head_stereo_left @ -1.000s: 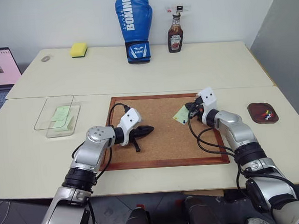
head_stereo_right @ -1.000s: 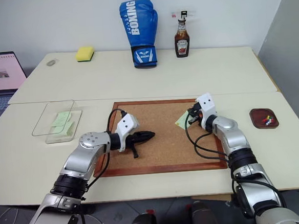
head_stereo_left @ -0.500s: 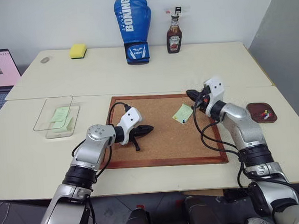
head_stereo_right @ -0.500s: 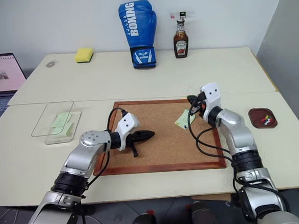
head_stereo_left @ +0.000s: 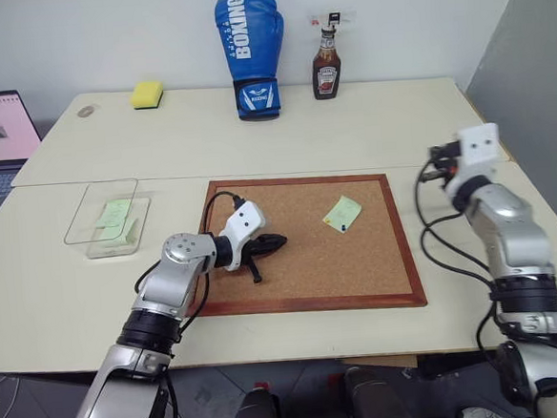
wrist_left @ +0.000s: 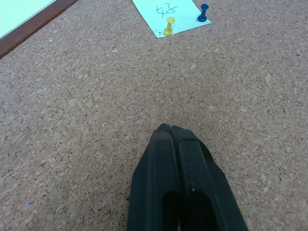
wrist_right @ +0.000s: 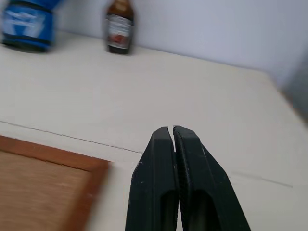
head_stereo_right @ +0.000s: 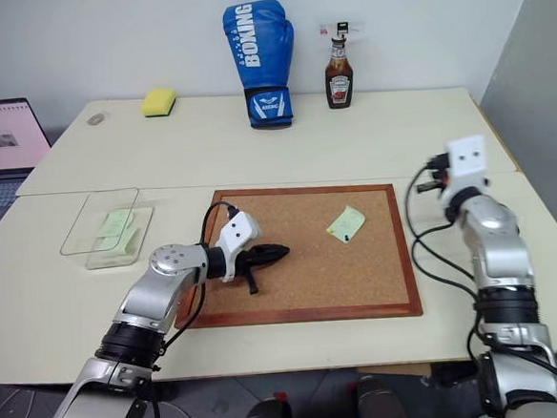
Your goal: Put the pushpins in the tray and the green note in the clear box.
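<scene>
cream table [head_stereo_left: 350, 132] bears corkboard [head_stereo_left: 293, 275] (wood-framed), clear box [head_stereo_left: 93, 222], sponge [head_stereo_left: 146, 93].

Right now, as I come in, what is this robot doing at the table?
It is clearing a corkboard. The green note is pinned there by a yellow pushpin and a blue pushpin. The left gripper rests low over the cork, fingers shut and empty. The right gripper, also shut, is raised beyond the board's right edge. The clear box already holds pale notes.
</scene>
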Controlling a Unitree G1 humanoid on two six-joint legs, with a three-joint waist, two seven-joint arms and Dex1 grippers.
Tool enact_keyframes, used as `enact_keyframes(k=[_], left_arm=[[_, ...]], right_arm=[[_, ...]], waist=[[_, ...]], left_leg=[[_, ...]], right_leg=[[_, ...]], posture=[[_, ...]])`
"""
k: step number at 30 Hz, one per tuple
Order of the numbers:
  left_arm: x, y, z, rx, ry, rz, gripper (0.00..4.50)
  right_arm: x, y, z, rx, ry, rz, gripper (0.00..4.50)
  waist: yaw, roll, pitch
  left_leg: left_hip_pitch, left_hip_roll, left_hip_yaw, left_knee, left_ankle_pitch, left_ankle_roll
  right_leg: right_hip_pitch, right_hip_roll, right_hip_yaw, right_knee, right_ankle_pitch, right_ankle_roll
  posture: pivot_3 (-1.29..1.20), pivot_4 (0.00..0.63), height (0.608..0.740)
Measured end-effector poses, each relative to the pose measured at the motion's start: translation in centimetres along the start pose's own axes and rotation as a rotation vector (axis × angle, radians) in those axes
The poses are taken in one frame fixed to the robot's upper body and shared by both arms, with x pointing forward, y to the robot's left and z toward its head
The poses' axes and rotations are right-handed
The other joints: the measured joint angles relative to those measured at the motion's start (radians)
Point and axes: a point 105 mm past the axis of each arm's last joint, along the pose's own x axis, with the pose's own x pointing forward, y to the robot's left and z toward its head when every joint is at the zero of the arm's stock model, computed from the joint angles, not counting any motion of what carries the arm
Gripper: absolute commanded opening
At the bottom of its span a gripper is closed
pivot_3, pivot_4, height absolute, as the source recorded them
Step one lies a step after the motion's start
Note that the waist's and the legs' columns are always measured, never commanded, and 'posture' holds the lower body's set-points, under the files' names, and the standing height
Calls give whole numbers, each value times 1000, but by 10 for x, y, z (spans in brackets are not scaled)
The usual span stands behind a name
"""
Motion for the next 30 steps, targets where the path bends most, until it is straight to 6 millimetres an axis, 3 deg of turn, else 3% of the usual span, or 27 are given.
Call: enact_keyframes(k=[3,6,13,21,22,24,30], left_arm=[[-1,1,-2,-1,7,4,0],[-2,1,-4,-5,11,5,0],[-2,2,-4,-4,13,-2,0],[-2,2,-4,3,10,-5,0],[-2,2,-4,3,10,-5,0],[-2,2,-4,3,10,-4,0],[-3,3,-4,3,11,-1,0]], right_arm=[[-7,-33,-15,32,77,-109,11],[-12,-49,-29,92,152,-142,11],[-15,-46,-55,227,262,-104,11],[-14,-47,-73,247,303,-115,11],[-14,-47,-73,243,302,-111,469],[-13,-45,-72,233,298,-98,749],[-13,-43,-76,230,301,-86,2289]], waist=[[-7,3,-2],[-13,4,-3],[-21,5,-3],[-22,5,-3],[-22,5,-3],[-22,5,-3],[-22,5,-3]], left_leg=[[1,0,1,0,0,0],[2,0,1,0,0,0],[4,0,1,0,0,0],[4,0,1,0,0,0],[4,0,1,0,0,0],[4,0,1,0,0,0],[4,0,1,0,0,0]], right_leg=[[0,0,1,0,0,0],[2,0,1,0,0,0],[4,0,1,-1,0,0],[4,0,1,-1,0,0],[4,0,1,-1,0,0],[4,0,1,-1,0,0],[4,0,1,-1,0,0]], posture=[[0,150,740],[0,150,740],[0,150,740],[0,150,740],[0,150,740],[0,150,740],[0,150,740]])
